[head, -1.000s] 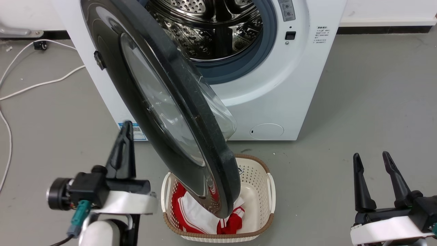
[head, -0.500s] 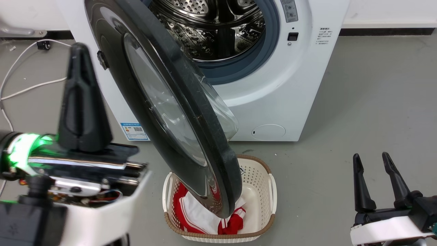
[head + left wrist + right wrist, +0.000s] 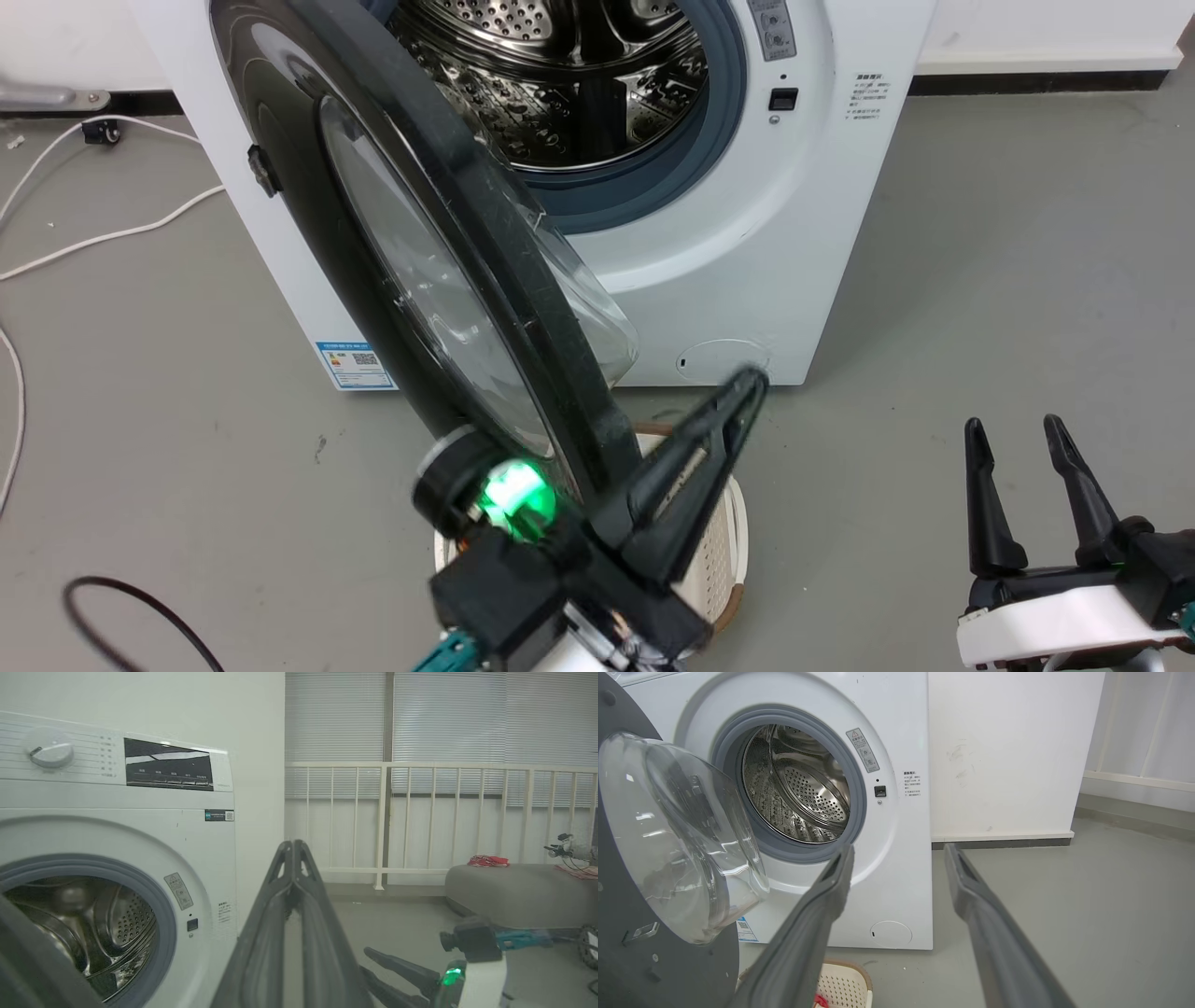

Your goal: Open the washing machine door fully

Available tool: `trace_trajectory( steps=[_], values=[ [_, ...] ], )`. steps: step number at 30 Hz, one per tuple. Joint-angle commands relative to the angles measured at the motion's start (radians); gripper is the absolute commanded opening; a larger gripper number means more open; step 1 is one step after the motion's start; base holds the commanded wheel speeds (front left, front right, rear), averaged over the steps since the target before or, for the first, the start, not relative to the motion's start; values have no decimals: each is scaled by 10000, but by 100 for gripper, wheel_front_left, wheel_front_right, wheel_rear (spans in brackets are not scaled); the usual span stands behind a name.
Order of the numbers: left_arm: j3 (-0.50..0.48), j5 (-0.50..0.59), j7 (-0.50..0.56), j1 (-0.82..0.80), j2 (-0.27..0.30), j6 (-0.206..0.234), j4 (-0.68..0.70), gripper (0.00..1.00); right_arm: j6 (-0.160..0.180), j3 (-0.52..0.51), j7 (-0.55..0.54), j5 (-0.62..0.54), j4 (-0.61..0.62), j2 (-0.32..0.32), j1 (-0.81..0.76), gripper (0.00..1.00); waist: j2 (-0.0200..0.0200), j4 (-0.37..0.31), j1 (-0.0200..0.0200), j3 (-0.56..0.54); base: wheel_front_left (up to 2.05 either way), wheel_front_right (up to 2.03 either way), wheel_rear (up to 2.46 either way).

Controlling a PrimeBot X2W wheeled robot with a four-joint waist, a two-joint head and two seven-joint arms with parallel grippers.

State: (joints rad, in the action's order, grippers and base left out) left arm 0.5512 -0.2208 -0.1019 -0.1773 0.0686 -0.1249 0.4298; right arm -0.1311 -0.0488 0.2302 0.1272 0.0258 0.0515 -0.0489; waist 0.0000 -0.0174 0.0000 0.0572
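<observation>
Door [image 3: 420, 289] stands part open on machine [image 3: 747, 280]. Left gripper [image 3: 742, 397] closed, empty, near door's lower edge. Right gripper [image 3: 1016, 429] open, well apart.

Right gripper [image 3: 1013, 423] dark, tapered; white wrist shell [image 3: 1046, 625]; green light [image 3: 512, 490], teal connector [image 3: 448, 651], perhaps black cable [image 3: 112, 581].

Glossy black door [image 3: 299, 205] with clear glass bowl [image 3: 677, 835], shiny perforated steel drum [image 3: 560, 84], matt rubber gasket [image 3: 672, 177], smooth white machine [image 3: 794, 243], matt grey floor [image 3: 1027, 280]
</observation>
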Motion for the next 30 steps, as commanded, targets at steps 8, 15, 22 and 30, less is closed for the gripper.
trace_trajectory(
  steps=[8,15,22,30],
  values=[
    [434,-937,2079,1619,499,298,-1028,0,7,-29,-76,110,-36,-24,-88,100,0,162,0,-23,0,0,0],
    [457,-587,1584,1084,332,485,-2517,0,7,115,-139,150,-70,-24,86,100,0,164,0,98,0,0,0],
    [343,-583,672,50,-28,863,-3843,0,7,162,-141,267,-137,-24,64,100,0,-34,0,199,0,0,0],
    [245,-806,257,-369,-105,1278,-4734,0,7,190,-112,366,-214,-24,129,100,0,-109,0,275,0,0,0]
  ],
)
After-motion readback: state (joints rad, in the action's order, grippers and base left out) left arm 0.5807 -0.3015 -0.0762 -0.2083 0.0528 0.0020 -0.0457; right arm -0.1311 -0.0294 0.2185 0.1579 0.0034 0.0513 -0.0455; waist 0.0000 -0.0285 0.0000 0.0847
